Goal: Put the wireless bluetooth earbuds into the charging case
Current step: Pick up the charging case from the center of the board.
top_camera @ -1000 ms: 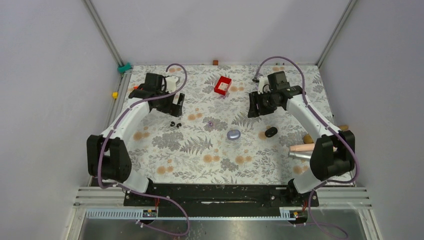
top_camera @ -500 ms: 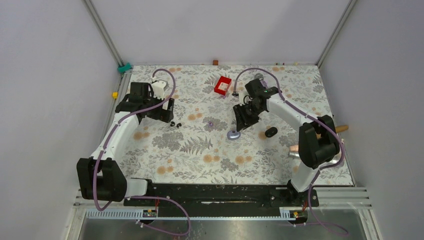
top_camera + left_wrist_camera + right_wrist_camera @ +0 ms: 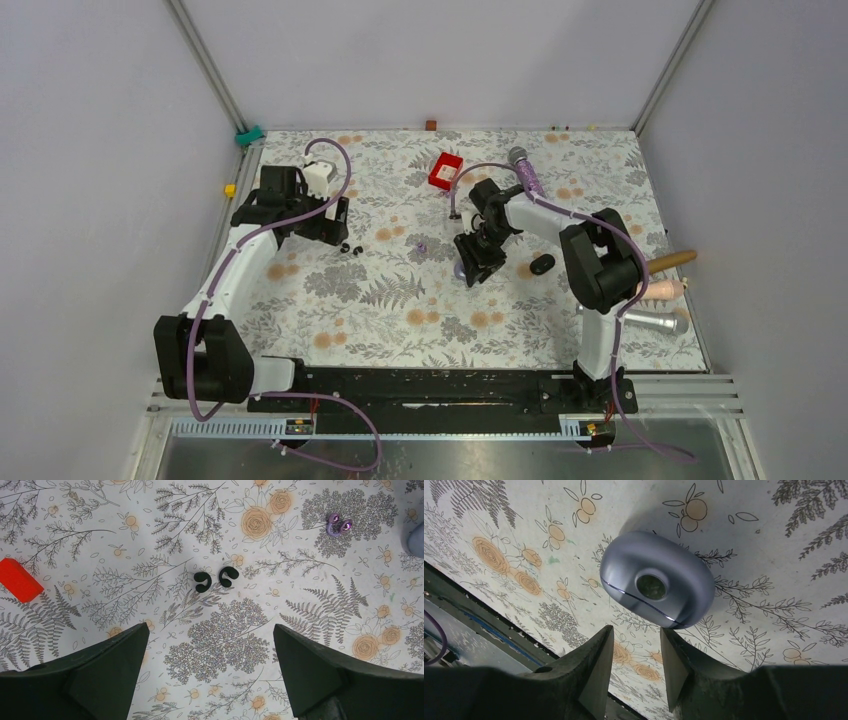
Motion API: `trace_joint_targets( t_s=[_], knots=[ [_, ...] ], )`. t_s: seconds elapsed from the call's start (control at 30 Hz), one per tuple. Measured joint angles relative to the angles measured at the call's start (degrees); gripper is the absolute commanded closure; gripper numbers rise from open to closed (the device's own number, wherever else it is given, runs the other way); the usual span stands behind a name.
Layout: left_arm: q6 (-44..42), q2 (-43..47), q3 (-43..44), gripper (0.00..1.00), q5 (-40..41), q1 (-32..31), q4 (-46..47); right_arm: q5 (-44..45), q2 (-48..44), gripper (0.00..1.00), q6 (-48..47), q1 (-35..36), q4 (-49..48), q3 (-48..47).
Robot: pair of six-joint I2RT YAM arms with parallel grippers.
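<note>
We're barely started here: both earbuds (image 3: 228, 576) lie loose on the floral cloth (image 3: 100, 545) just ahead of our left gripper (image 3: 210, 630), jaws spread wide, while the charging case (image 3: 657, 586) sits shut just past our right gripper (image 3: 636, 632), narrowly parted and holding nothing.

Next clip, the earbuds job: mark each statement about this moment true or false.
1. Both earbuds lie on the table, outside the case. True.
2. The case stands open. False: its lid is closed.
3. The left jaws grip an earbud. False: they are wide open and empty, above the earbuds.
4. A red box sits on the table. True.
</note>
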State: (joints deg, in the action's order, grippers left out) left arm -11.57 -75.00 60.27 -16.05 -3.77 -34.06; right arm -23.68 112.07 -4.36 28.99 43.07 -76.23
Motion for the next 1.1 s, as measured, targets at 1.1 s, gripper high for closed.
trace_joint_targets(
  t_s=[1.1],
  knots=[
    [0.26,-1.29,0.00,0.01,-1.29,0.11,1.20,-0.22,4.72,0.37,0.68,0.00,0.39,-9.29]
  ],
)
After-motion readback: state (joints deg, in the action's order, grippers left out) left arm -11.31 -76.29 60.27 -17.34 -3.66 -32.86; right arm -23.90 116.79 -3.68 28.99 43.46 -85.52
